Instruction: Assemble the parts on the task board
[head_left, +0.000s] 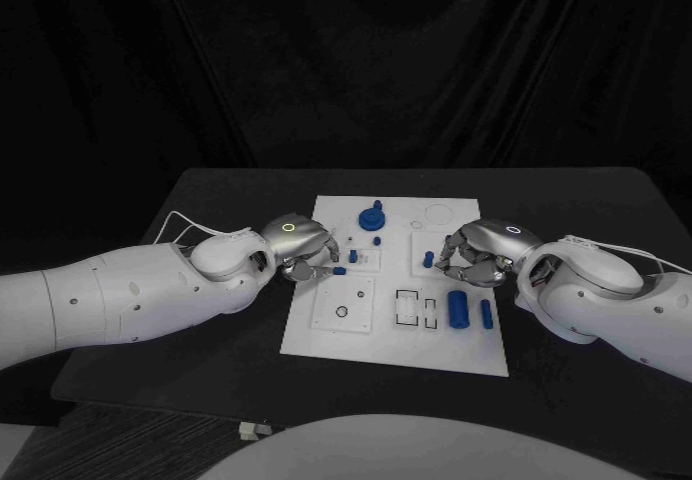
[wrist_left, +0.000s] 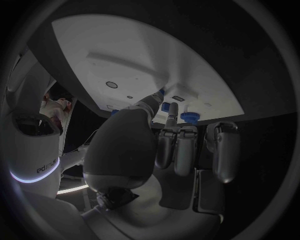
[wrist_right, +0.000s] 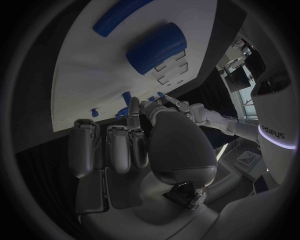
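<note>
The white task board (head_left: 329, 330) lies mid-table. On it are a tall blue piece (head_left: 374, 216), small blue pegs (head_left: 353, 256), a thick blue cylinder (head_left: 457, 308) and a thinner one (head_left: 486, 313). My left hand (head_left: 299, 245) is over the board's left edge with its fingers curled. In the left wrist view its thumb and a finger (wrist_left: 174, 110) pinch a small blue peg (wrist_left: 165, 106). My right hand (head_left: 483, 250) hovers over the board's right side, fingers curled. A fingertip (wrist_right: 133, 102) reaches a small peg (wrist_right: 127, 96); whether it holds the peg is unclear.
Rectangular slots (head_left: 408, 308) and a round hole (head_left: 342, 312) mark the board's near half. Black table (head_left: 202, 330) surrounds the board, with bare room at the front and far sides. The two hands are a short way apart across the board.
</note>
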